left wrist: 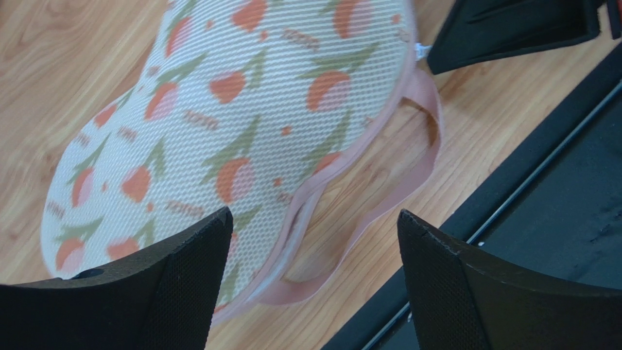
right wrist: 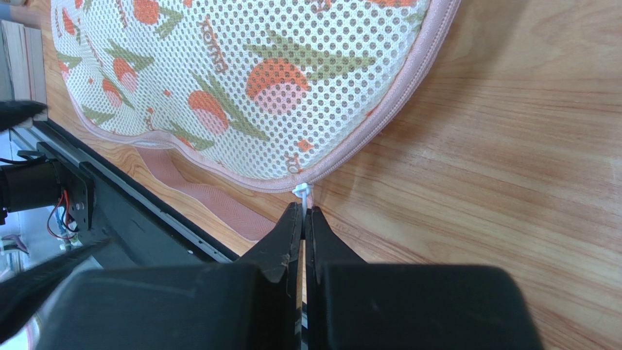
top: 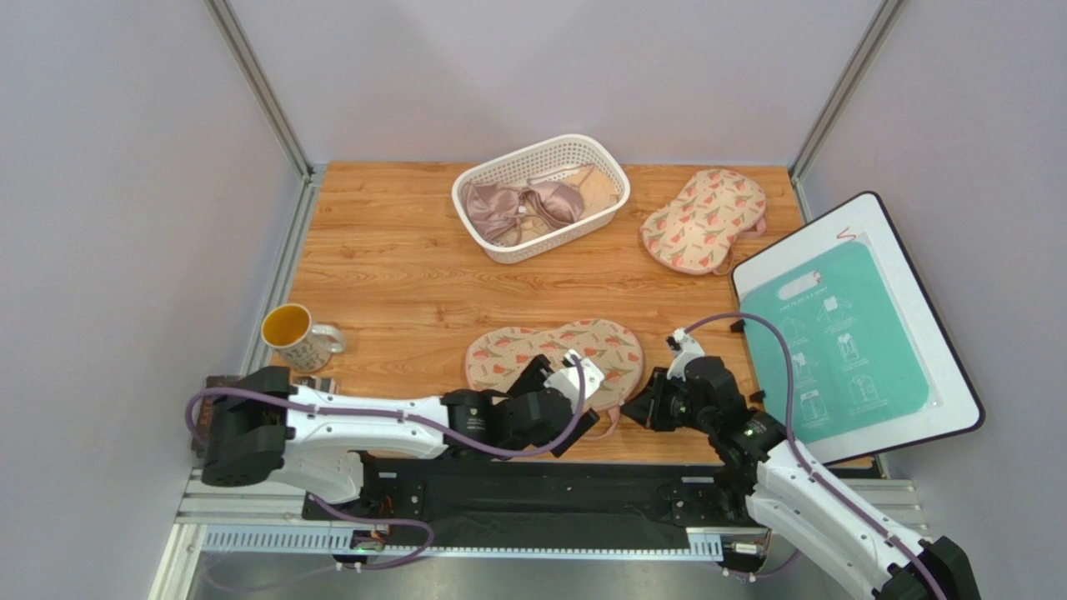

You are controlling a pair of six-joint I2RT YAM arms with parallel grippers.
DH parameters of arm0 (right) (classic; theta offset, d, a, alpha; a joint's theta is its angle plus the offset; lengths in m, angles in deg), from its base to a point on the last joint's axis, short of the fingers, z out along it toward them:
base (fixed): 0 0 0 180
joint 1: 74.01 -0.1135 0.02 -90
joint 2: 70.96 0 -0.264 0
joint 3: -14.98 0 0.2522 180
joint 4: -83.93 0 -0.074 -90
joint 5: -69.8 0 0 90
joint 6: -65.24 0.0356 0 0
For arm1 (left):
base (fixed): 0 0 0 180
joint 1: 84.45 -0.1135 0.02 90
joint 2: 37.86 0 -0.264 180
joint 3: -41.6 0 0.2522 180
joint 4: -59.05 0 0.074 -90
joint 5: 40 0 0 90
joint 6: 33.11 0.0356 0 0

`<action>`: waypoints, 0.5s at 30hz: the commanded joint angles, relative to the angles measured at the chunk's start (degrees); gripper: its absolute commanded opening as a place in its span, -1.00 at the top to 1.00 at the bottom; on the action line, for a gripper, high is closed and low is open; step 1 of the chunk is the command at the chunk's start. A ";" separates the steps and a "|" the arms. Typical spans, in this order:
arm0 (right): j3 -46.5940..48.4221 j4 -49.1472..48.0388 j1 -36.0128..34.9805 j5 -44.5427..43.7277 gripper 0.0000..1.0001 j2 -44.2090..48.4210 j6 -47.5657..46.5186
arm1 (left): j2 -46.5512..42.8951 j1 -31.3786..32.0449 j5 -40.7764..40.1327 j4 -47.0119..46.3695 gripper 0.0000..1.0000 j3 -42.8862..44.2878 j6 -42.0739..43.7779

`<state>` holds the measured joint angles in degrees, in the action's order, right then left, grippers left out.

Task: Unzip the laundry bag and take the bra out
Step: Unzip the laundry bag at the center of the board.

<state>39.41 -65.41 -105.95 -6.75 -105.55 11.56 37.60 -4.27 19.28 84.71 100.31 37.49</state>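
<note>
- From above, the laundry bag (top: 555,354) lies flat at the table's near edge, between the two arms and within reach of both. The left gripper (top: 564,375) hangs over its near side, and the right gripper (top: 641,408) meets its right-hand tip. No mustard bra shows; I take it to be zipped inside.
- Left wrist view: the fingers are spread wide above the bag's edge and its pink loop strap (left wrist: 409,175), gripping nothing, probably poised to pin the fabric down.
- Right wrist view: the fingers are pressed together, pinching the small zip pull (right wrist: 301,193) at the pink edging, ready to draw it. How much of the tab is caught is hidden between them.
</note>
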 commanded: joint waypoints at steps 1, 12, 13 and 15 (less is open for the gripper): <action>1.36 -1.09 0.22 0.61 1.00 0.84 -0.90 | 8.27 1.38 4.78 -11.53 -0.72 5.05 9.45; 1.28 -1.17 0.30 1.40 1.00 1.37 -1.07 | 20.77 1.56 5.06 -18.93 -0.69 9.37 17.20; 1.28 -1.26 0.22 1.49 1.00 1.37 -1.16 | 22.17 1.56 4.53 -18.85 -0.69 9.45 17.03; 1.19 -1.44 0.22 1.66 1.00 1.37 -1.16 | 23.41 1.56 3.39 -19.11 -0.68 9.63 16.94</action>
<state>39.41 -65.41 -105.95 -6.29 -104.87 11.34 58.43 -3.04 24.29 69.08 108.05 52.53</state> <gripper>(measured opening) 0.006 0.847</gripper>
